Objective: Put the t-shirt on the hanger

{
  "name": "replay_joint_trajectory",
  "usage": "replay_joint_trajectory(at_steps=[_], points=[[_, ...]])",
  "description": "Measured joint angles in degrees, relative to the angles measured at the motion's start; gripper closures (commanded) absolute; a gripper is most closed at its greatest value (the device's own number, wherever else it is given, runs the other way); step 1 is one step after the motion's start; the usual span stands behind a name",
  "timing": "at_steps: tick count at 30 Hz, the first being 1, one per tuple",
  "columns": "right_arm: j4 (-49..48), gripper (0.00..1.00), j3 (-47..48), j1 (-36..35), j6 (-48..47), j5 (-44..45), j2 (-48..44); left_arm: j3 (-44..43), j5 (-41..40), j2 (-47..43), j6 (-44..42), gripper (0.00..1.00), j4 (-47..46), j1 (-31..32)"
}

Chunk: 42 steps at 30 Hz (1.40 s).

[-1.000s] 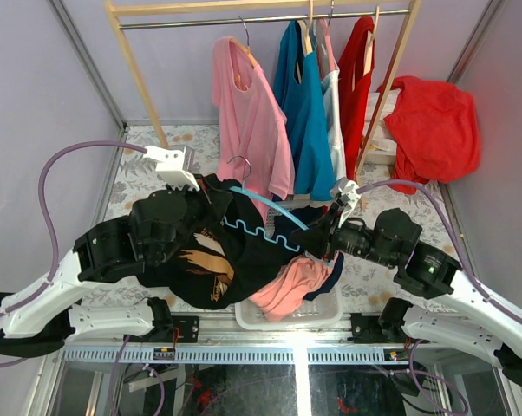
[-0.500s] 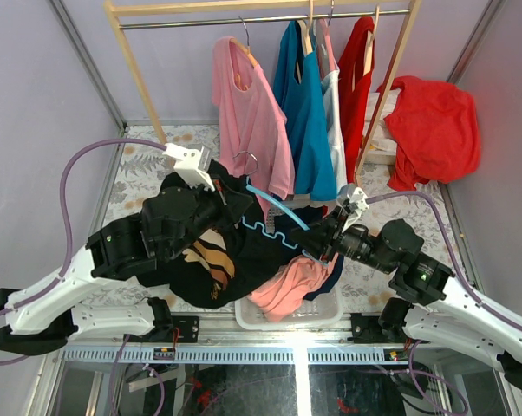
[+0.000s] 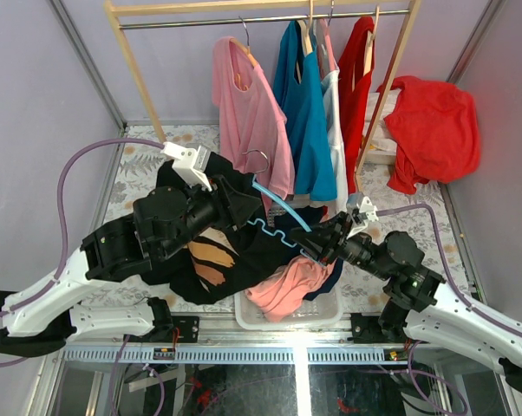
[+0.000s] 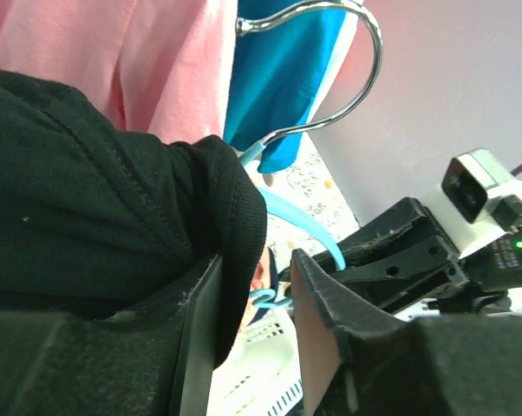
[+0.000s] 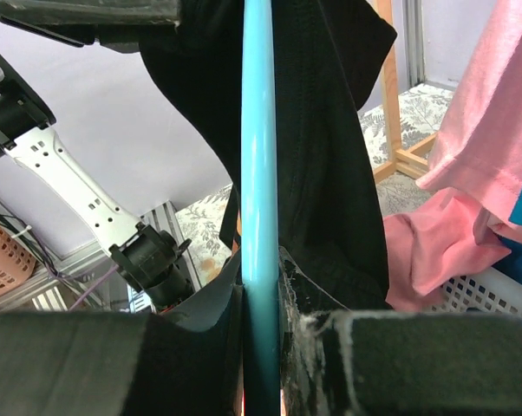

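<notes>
No legible text, label or number anywhere.

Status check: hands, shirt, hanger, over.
Left hand opening at black t-shirt. Right hand clamped on light blue plastic hanger. Shirt only partly on.

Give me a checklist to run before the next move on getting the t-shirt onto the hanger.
1. Right hand clamped on the hanger: ok; the blue bar runs between its fingers.
2. Left hand holding the t-shirt: cannot tell; black fabric lies against one finger, but a gap shows between the fingers.
3. Hanger arm inside the shirt: ok on one side; in the top view the wavy bar lies over the black cloth and the other arm sticks out bare.
4. Hook free of fabric: ok; it stands clear above the collar.
5. Basket below to catch a drop: ok.
</notes>
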<state>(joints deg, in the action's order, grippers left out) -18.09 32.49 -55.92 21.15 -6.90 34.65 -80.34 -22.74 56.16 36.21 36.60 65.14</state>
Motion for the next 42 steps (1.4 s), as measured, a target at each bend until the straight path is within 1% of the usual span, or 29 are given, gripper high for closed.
replay_joint_trajectory(at_steps=[3,7,11,21,23,26,34,38,42], points=[[-2.7,1.00,-1.5,0.0,0.1,0.1,-0.4,-0.3,1.2,0.0,-0.1,0.52,-0.1,0.0],[-4.6,1.00,-3.0,0.0,0.0,1.0,-2.8,-1.5,3.3,0.0,-0.5,0.48,-0.1,0.0],[-5.9,1.00,-3.6,0.0,-0.4,2.9,-7.7,-4.0,5.2,0.0,-1.6,0.45,0.3,0.0],[-7.3,1.00,-3.7,0.0,-2.4,6.0,-19.3,-10.6,9.3,-3.0,-4.8,0.44,0.3,0.0],[-6.4,1.00,-3.5,0.0,-2.8,6.0,-21.0,-11.2,9.3,-3.9,-5.3,0.43,0.3,0.0],[-2.3,1.00,-1.4,0.0,-3.8,6.0,-23.0,-11.1,8.7,-5.9,-6.1,0.42,0.7,0.0],[11.0,1.00,10.0,0.0,-6.9,5.8,-28.8,-10.7,5.0,-10.4,-7.0,0.41,0.9,0.0],[11.3,1.00,12.6,0.0,-7.7,5.9,-32.9,-9.5,2.7,-11.1,-7.4,0.40,1.6,0.0],[9.5,1.00,13.1,0.0,-7.6,5.8,-32.0,-9.2,1.6,-10.5,-7.8,0.39,2.1,0.0]])
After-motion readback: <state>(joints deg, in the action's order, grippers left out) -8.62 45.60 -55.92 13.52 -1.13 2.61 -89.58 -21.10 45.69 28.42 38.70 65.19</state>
